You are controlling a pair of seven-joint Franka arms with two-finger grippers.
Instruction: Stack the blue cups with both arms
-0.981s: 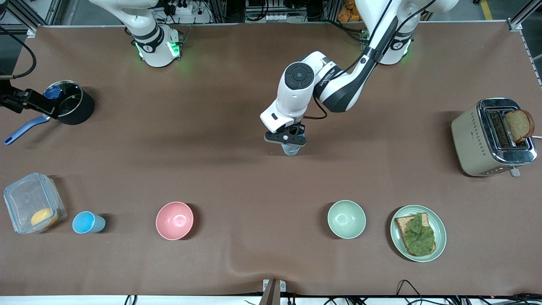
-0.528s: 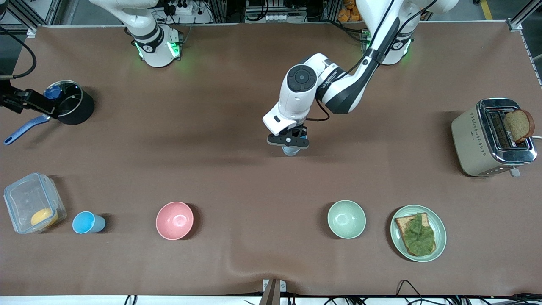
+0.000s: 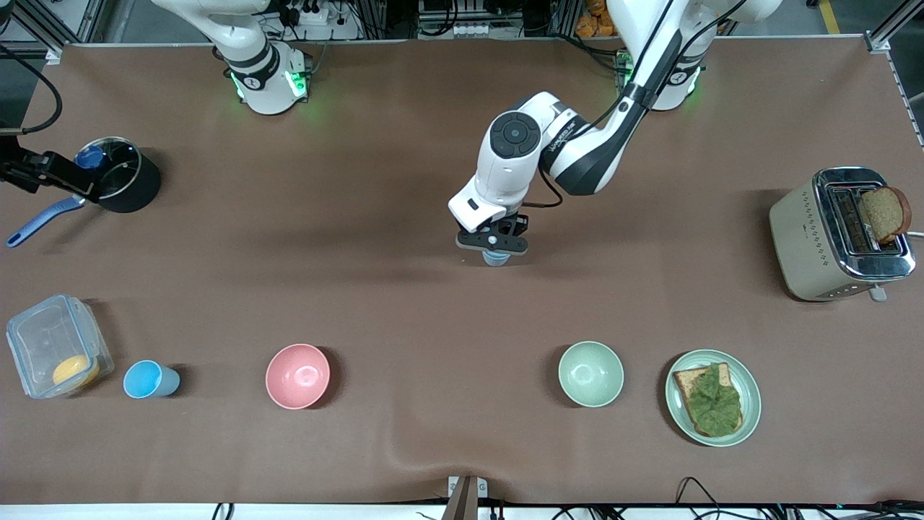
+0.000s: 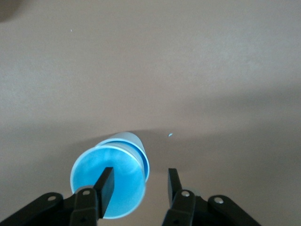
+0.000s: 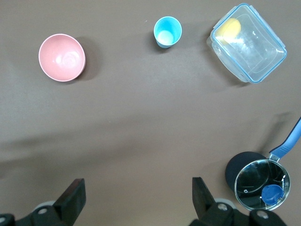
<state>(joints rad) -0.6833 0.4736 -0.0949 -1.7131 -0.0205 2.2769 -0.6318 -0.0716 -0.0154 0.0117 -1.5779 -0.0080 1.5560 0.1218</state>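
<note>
left gripper: mid-table, over two blue cups, one nested in the other. Fingers parted; in the left wrist view one finger sits inside the upper cup's mouth, the other finger outside, clear of the wall. No clamp visible on the cups.
cups under left gripper: upright on the brown table cover, bright blue inside, grey-blue outside. Mostly hidden by the gripper in the front view.
third blue cup: upright, near the front edge at the right arm's end, between the clear lidded container and the pink bowl. Right wrist view shows a white patch in the bottom of this cup. Well apart from the first two cups.
right gripper: fingers wide apart, nothing between them. High over the right arm's end of the table, near the black saucepan. Right arm waiting.
saucepan: glass lid with blue knob, blue handle.
container: holds something yellow.
pale green bowl: near the front edge, beside the green plate toward the left arm's end.
plate: carries a slice of bread topped with lettuce.
toaster: at the left arm's end, one bread slice sticking out of a slot.
</note>
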